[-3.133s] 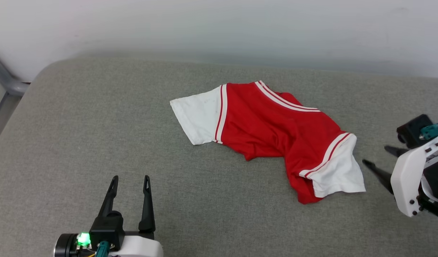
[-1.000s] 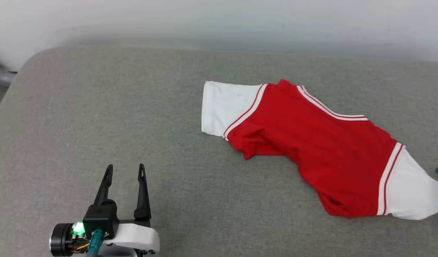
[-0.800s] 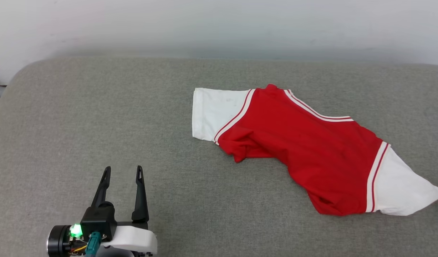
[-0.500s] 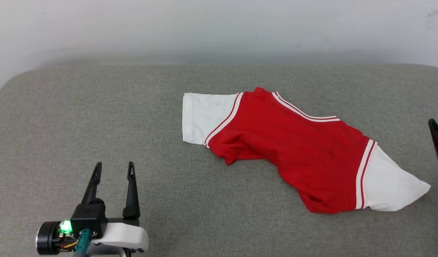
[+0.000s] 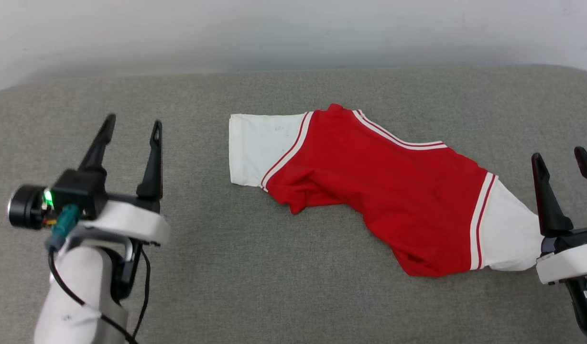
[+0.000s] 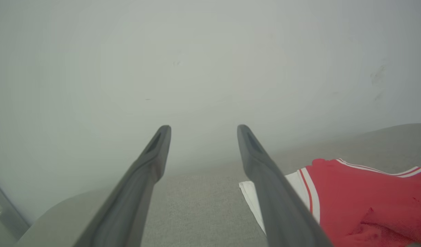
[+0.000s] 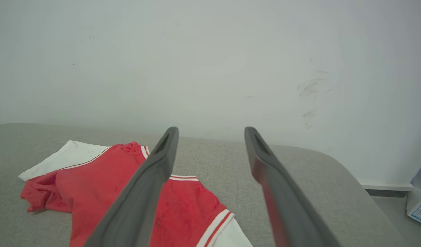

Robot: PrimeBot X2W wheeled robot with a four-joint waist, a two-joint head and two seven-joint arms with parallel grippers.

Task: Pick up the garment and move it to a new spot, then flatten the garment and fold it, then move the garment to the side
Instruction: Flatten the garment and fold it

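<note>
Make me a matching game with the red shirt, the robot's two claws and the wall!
1. garment
2. left gripper
3. right gripper
4. wall

A. open, right beside a white sleeve
B. red and white, lying rumpled
C. pale, at the back
D. open, well clear of the garment

Pairs: 1-B, 2-D, 3-A, 4-C

I get open grey cushion [image 5: 236, 296] left of and in front of the jersey [image 5: 370, 191]; white wall [image 5: 293, 28] closes off the back.
</note>
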